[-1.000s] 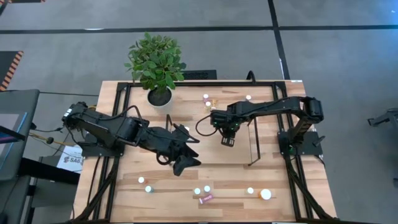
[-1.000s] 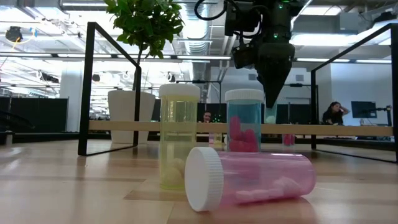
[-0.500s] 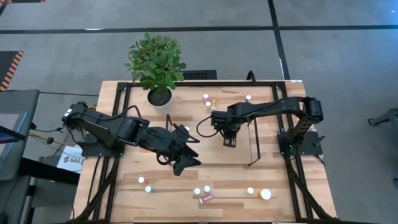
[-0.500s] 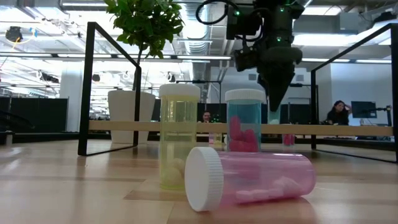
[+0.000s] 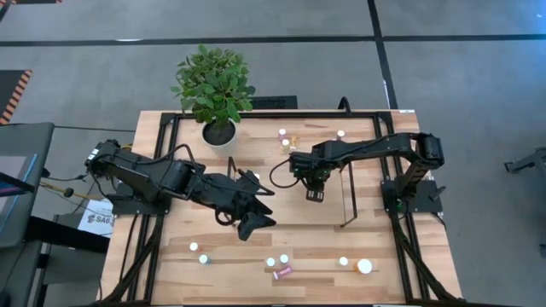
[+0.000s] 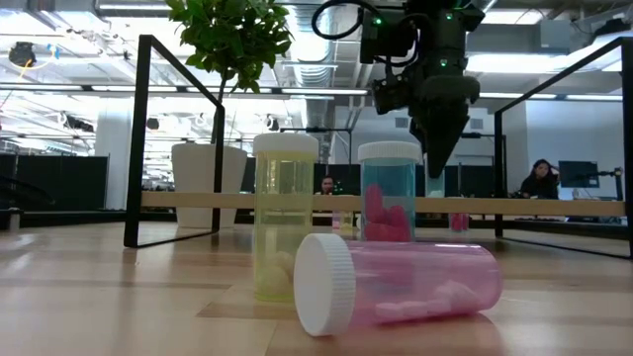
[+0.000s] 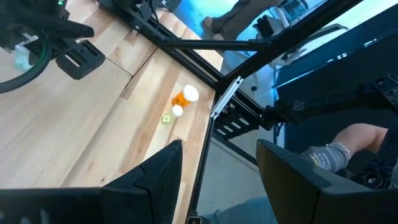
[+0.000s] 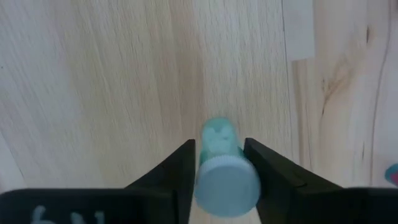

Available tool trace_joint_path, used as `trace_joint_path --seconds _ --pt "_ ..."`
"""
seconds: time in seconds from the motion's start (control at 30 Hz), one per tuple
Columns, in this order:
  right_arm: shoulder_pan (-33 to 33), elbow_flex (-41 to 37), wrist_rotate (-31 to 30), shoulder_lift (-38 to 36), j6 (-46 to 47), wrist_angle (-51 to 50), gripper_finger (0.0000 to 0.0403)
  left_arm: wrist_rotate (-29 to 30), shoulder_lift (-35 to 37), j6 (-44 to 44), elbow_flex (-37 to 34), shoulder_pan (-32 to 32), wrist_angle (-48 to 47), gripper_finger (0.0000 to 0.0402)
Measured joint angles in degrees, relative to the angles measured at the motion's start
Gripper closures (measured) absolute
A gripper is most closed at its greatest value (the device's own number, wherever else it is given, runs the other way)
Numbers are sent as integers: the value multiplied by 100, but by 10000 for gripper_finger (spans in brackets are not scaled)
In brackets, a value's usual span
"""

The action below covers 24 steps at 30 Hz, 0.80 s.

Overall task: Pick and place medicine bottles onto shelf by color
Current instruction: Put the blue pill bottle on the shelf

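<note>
**Teal bottle sitting between the right gripper's fingers over the shelf**

The left gripper is waiting above the middle of the table, its fingers standing apart with nothing between them. Beyond those fingertips, an orange bottle and a smaller yellow-green one are standing near the table's edge.

The right gripper is hanging point-down over the light-wood shelf. A teal bottle with a white cap is standing upright between its two fingers, which are flanking the bottle closely on both sides; whether they are pressing it or have let go is hard to tell.

In the low view, nearer the camera than the right gripper, a yellow bottle and a second teal bottle are standing upright, with a pink bottle lying on its side before them.
</note>
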<state>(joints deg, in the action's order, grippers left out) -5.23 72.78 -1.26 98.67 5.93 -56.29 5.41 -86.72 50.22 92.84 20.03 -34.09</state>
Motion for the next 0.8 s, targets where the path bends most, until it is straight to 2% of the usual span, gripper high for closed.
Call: trace_joint_path --seconds 0.13,0.27,0.53,0.8 --pt "0 19 0 -29 0 -123 190 0 -2 -25 0 0 -2 210" --pt "0 399 -19 -35 -81 -651 162 -2 -2 -119 0 -44 0 210" --pt "-59 1431 -47 -42 -478 -1628 160 3 -2 -265 0 -153 -9 210" --pt "-810 1775 -804 -46 -944 -2186 162 -15 -2 -327 0 -162 -234 210"
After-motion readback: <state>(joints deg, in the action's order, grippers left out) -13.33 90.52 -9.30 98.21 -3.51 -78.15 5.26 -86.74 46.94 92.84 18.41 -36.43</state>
